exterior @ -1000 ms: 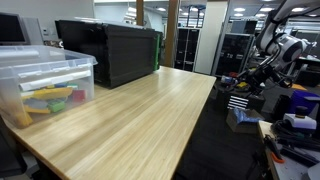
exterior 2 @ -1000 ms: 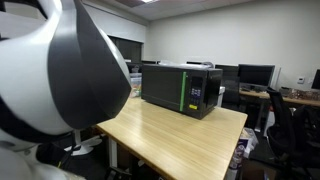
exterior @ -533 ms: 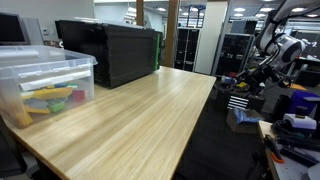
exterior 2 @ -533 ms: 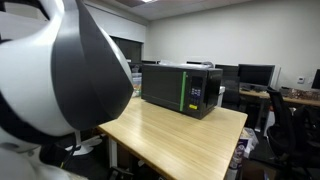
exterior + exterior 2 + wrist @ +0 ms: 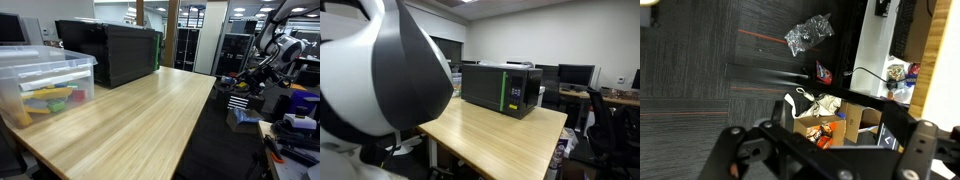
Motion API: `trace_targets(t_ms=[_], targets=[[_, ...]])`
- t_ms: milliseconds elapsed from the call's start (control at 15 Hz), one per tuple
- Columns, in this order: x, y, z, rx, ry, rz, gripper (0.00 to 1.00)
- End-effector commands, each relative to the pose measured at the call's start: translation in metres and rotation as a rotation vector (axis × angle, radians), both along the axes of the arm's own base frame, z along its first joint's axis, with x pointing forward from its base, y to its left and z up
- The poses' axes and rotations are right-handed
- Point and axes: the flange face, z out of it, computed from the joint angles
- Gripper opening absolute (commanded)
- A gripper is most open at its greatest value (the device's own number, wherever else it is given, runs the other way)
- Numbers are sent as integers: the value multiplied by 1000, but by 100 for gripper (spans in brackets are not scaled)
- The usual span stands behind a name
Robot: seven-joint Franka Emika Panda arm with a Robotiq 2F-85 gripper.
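In the wrist view my gripper (image 5: 828, 160) fills the bottom edge, its black fingers spread wide with nothing between them. It hangs above dark carpet, off the side of the table. Below it is an open cardboard box (image 5: 826, 124) with orange packets inside. White crumpled cloth or paper (image 5: 812, 103) lies beside the box. A crumpled clear plastic bag (image 5: 808, 35) lies further off on the carpet. The gripper itself shows at the right of one exterior view. A white and black arm segment (image 5: 380, 80) fills one side of an exterior view.
A light wooden table (image 5: 130, 120) shows in both exterior views (image 5: 500, 135). A black microwave (image 5: 110, 50) stands on it (image 5: 502, 88). A clear plastic bin (image 5: 45, 85) holds coloured items. Lab equipment and my own arm stand beyond the table's edge. An office chair (image 5: 610, 125) stands nearby.
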Motion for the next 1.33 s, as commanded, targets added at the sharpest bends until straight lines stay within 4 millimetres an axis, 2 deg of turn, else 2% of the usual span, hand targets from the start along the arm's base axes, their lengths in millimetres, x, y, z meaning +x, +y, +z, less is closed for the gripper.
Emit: trace_targets(t_ms=[0, 800, 1133, 1200, 1267], targets=[[0, 0, 1, 1, 1, 0, 100], [4, -3, 0, -57, -3, -37, 100], [10, -3, 0, -51, -66, -100, 100], [12, -3, 0, -53, -80, -96, 75], [12, -3, 0, -56, -84, -95, 73]])
